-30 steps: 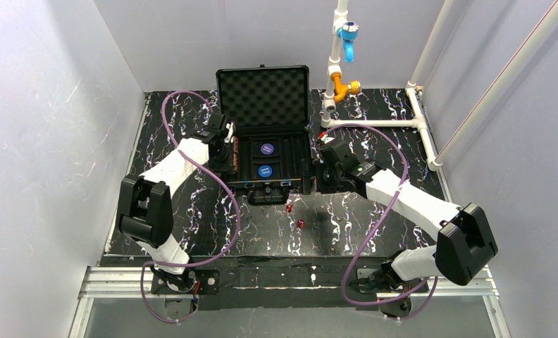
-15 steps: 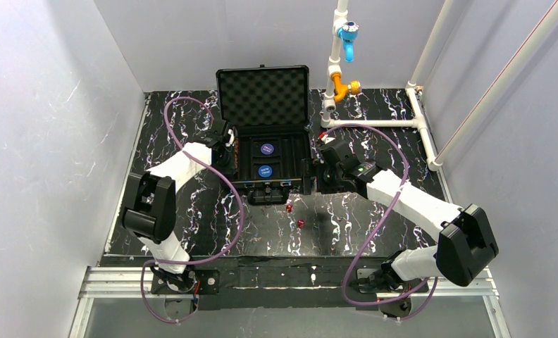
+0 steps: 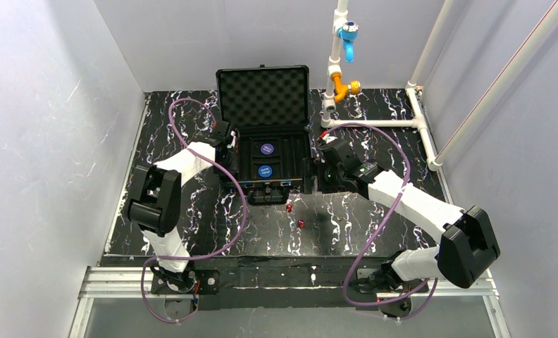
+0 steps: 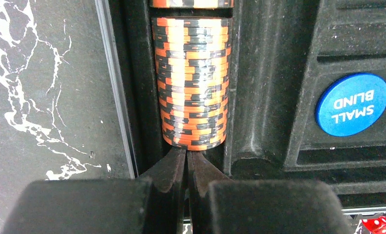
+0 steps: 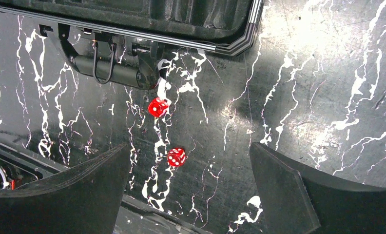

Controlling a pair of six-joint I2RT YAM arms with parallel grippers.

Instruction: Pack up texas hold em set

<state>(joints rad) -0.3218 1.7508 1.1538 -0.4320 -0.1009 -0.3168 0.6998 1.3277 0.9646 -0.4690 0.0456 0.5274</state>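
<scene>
The black briefcase (image 3: 296,144) lies open mid-table with its foam lid (image 3: 263,95) upright at the back. Two blue discs (image 3: 266,148) sit in the tray; one reads SMALL BLIND (image 4: 352,104). A copper-orange chip stack (image 4: 193,83) lies in the tray's left slot, with a second stack (image 4: 191,3) just beyond it. My left gripper (image 4: 187,152) is shut and empty, its tips touching the near end of the stack. My right gripper (image 5: 188,151) is open and empty above the table by the case's right front corner. Two red dice (image 5: 158,107) (image 5: 176,157) lie on the table in front of the case.
The case handle and latches (image 5: 113,68) stick out at its front edge. A white pipe frame (image 3: 375,123) with an orange fitting and a blue valve stands at the back right. White walls enclose the table on three sides.
My left gripper has moved a little to the right and toward the front, to the near end of the left chip slot and its elbow has swung inward. The right arm has barely moved.
</scene>
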